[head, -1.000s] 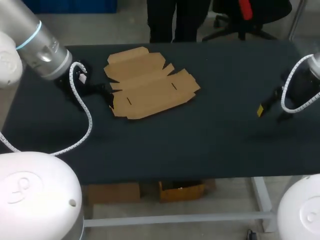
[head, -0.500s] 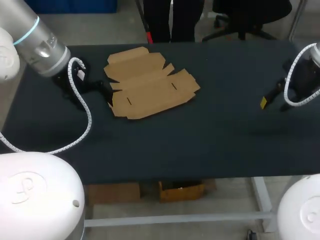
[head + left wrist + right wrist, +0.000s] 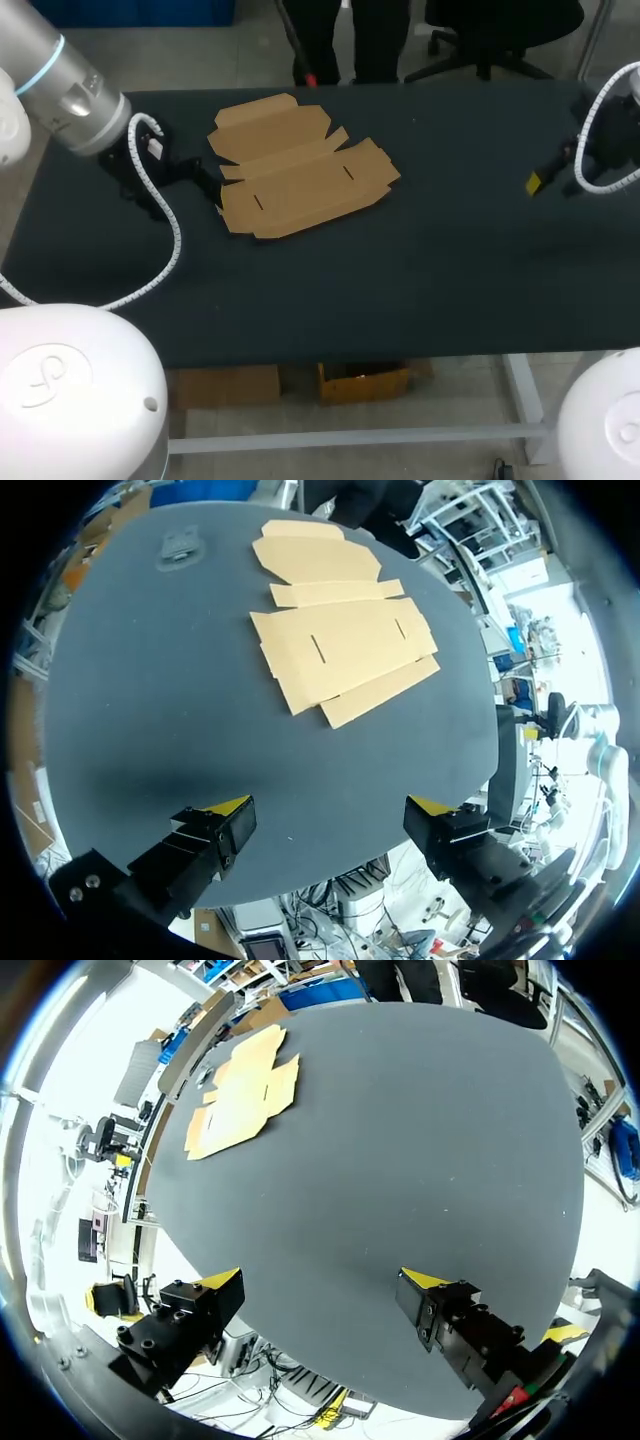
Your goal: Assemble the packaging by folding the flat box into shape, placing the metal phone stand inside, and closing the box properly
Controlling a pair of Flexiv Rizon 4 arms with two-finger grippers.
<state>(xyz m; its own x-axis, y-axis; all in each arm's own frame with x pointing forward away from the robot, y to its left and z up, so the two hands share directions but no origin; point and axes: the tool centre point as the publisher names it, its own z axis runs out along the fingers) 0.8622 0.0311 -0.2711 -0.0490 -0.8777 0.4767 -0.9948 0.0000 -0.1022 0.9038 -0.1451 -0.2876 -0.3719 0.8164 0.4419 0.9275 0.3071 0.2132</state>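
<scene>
The flat brown cardboard box (image 3: pixel 298 168) lies unfolded on the black table (image 3: pixel 400 280), left of the middle. My left gripper (image 3: pixel 205 183) hangs just left of the box's edge, and in the left wrist view the gripper (image 3: pixel 330 820) stands open with the box (image 3: pixel 340 645) ahead of it. A small grey object (image 3: pixel 183 547) lies left of the box; I cannot tell what it is. My right gripper (image 3: pixel 545 182) is far to the right, open (image 3: pixel 320 1290) over bare table, with the box (image 3: pixel 240 1090) well ahead. Neither gripper holds anything.
Bare black table surface stretches between the box and the right gripper and along the front edge. A coiled white cable (image 3: pixel 165 235) hangs from the left arm over the table's left part.
The right gripper has drawn back toward the far right of the table. The left arm has barely moved. The box has not moved.
</scene>
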